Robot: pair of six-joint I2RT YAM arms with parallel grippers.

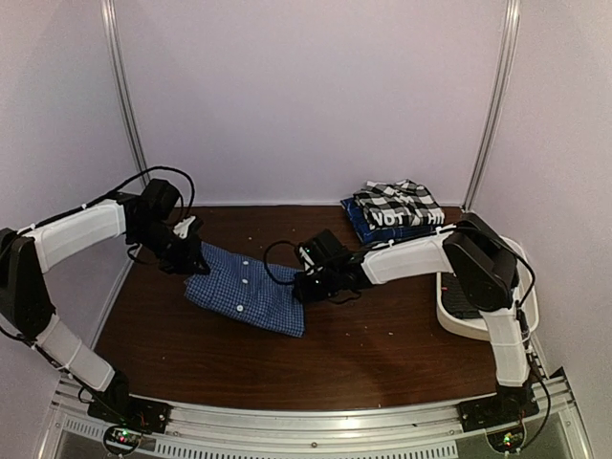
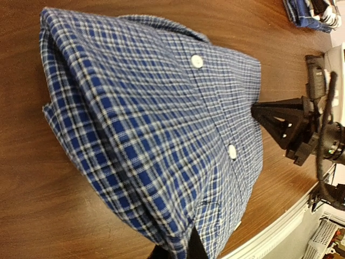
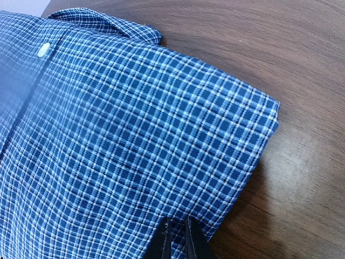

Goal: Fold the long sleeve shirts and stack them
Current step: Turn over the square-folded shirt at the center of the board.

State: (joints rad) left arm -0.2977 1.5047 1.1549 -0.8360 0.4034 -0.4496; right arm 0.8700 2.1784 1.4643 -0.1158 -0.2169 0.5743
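Mid-table, slightly left: blue-and-white fine-check collared button shirt [image 1: 247,287], being folded to a compact rectangle on the dark brown wooden table [image 1: 382,354]. Left gripper [image 2: 186,247] closed on its left edge, cloth raised there; right gripper [image 3: 178,238] pinched on the opposite hem. Step judged: fold still under way, transfer not yet done. Next move calls for the left gripper to fold its raised edge over to the right; back-right, the black-and-white large-check shirt [image 1: 397,201] lies atop the dark blue lettered shirt [image 1: 382,228] (white plastic tub [image 1: 528,311] just beside). Bare wood between; wall close behind the stack

The fine-check shirt [image 1: 244,290] is blue-and-white, the large-check shirt [image 1: 397,201] black-and-white, the table [image 1: 382,335] brown.
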